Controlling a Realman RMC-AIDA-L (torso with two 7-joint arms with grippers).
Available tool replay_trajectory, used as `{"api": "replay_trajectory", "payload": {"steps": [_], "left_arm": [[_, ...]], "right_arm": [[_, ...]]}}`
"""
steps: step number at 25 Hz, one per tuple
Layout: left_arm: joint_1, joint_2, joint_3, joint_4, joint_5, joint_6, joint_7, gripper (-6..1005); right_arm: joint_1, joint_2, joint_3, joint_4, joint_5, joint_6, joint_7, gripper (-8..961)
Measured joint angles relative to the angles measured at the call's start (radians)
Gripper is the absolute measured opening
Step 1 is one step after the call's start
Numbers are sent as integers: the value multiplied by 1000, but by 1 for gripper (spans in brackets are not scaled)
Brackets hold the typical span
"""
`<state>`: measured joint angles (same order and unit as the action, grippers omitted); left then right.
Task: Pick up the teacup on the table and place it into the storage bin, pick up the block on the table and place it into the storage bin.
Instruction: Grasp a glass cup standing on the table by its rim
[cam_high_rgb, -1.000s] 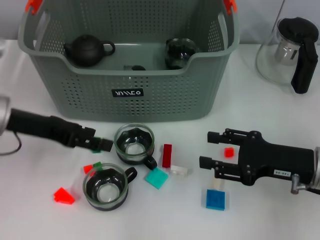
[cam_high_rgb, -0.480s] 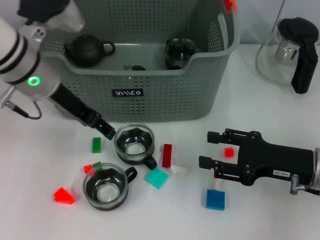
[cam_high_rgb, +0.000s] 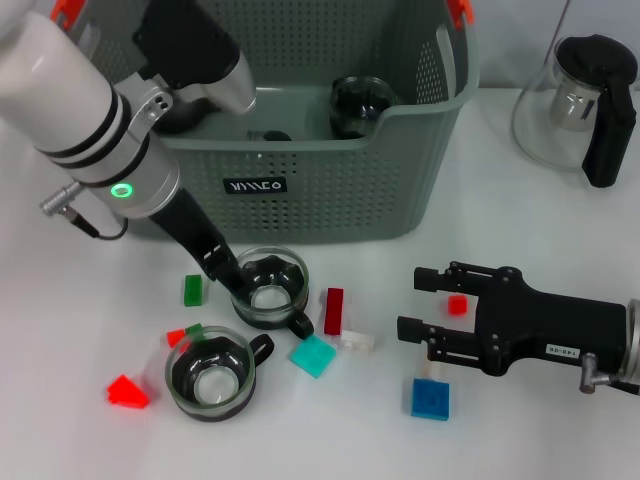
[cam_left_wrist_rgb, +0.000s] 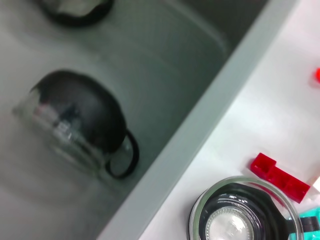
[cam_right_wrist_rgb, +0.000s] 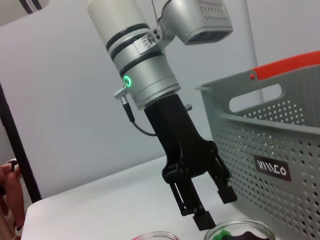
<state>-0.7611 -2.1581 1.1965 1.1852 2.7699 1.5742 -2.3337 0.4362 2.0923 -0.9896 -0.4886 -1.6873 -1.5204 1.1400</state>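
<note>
Left end effector (cam_high_rgb: 232, 278), fingers spread, hangs over the teacup (cam_high_rgb: 268, 287) before the storage bin (cam_high_rgb: 300, 190). It should straddle the rim squarely before closing. Right end effector (cam_high_rgb: 428, 302) rests open beside it.

storage bin (cam_high_rgb: 330, 190): matt grey-green plastic, walls perforated with small holes; orange plastic clips at the rim; small glossy black label on the front.
teacup (cam_high_rgb: 267, 286): clear glossy glass over a dark faceted inside, black handle.
second teacup (cam_high_rgb: 211, 372): same clear glass, shiny, dark lining.
cup inside the bin (cam_left_wrist_rgb: 77, 122): glossy glass, dark within.
blocks (cam_high_rgb: 333, 311): smooth hard plastic in red, green, teal, blue and white.
left gripper (cam_right_wrist_rgb: 209, 208): matt black plastic fingers; the arm above is smooth white and silver casing.
right gripper (cam_high_rgb: 415, 302): matt black body.
table (cam_high_rgb: 560, 230): smooth white surface, slightly sheeny.
pitcher (cam_high_rgb: 578, 100): clear glass, glossy black handle.
</note>
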Motion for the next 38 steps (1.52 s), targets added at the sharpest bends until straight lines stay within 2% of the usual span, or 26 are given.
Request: {"api": "replay_trajectory", "payload": {"steps": [5, 9, 19, 30, 38], "left_arm": [[-7, 5, 5, 8, 3, -17, 59, 807], [-5, -1, 7, 3, 4, -40, 103, 793], [-21, -5, 31, -96, 5, -121, 102, 756], [-21, -6, 87, -135, 15, -181, 100, 715], [-16, -10, 88, -136, 29, -185, 98, 598]], "right_arm": [[-1, 0, -1, 8, 0, -4, 0, 712], [-1, -1, 2, 12, 0, -1, 0, 713], [-1, -4, 6, 22, 0, 0, 1, 712], [-1, -5, 6, 25, -1, 5, 1, 712], [-1, -5, 2, 25, -2, 5, 2, 713]]}}
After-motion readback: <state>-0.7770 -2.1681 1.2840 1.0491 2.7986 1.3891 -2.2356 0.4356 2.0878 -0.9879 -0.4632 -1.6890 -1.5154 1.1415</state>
